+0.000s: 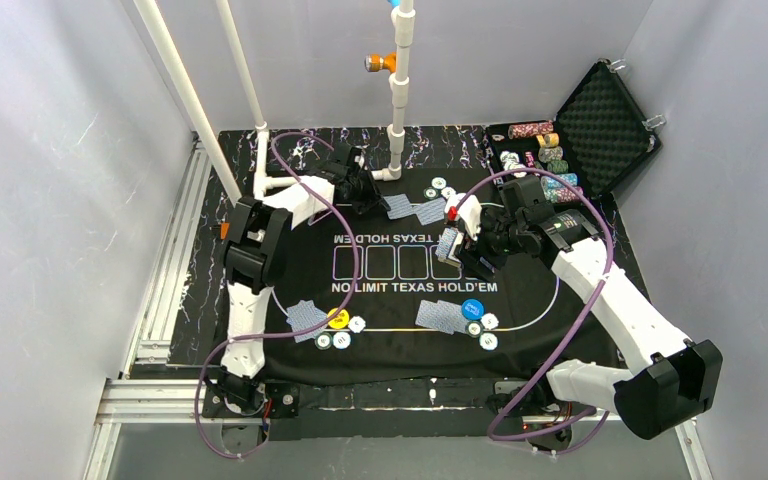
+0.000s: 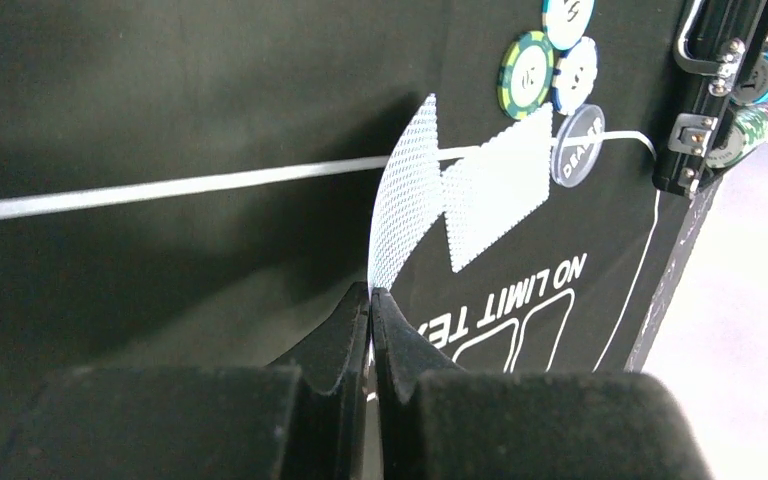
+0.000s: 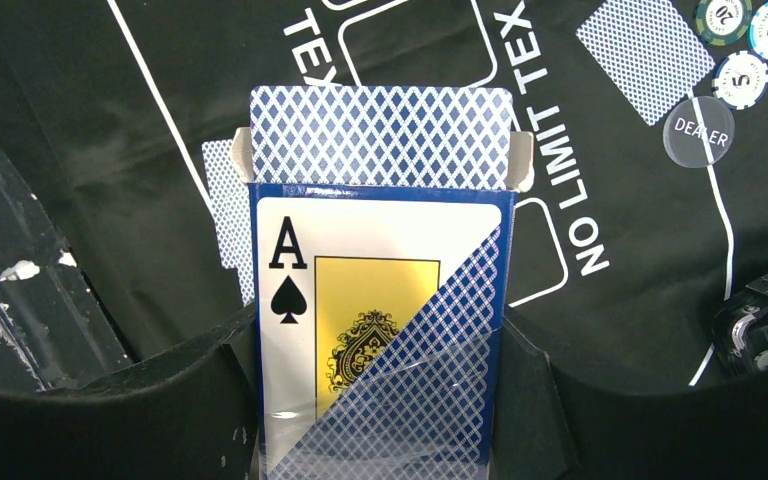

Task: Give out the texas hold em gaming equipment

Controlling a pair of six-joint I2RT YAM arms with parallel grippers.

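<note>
My left gripper (image 1: 365, 190) is at the mat's far side. In the left wrist view it (image 2: 370, 295) is shut on the edge of a blue-backed playing card (image 2: 405, 190), which bends away from the jaws. A second card (image 2: 495, 185) lies flat beside it, next to three chips (image 2: 528, 72) and a clear dealer disc (image 2: 578, 145). My right gripper (image 1: 465, 245) is shut on an open card box (image 3: 380, 300) with an ace of spades on it, and the deck (image 3: 380, 135) sticks out of the top. A yellow disc (image 1: 338, 319) and a blue disc (image 1: 473, 309) lie near the front, each with cards and white chips.
The black foam-lined case (image 1: 600, 120) stands open at the back right with stacked chips (image 1: 540, 150) inside. The printed black mat (image 1: 415, 287) covers the table. White pipe posts (image 1: 397, 120) rise at the mat's far edge, close to my left gripper.
</note>
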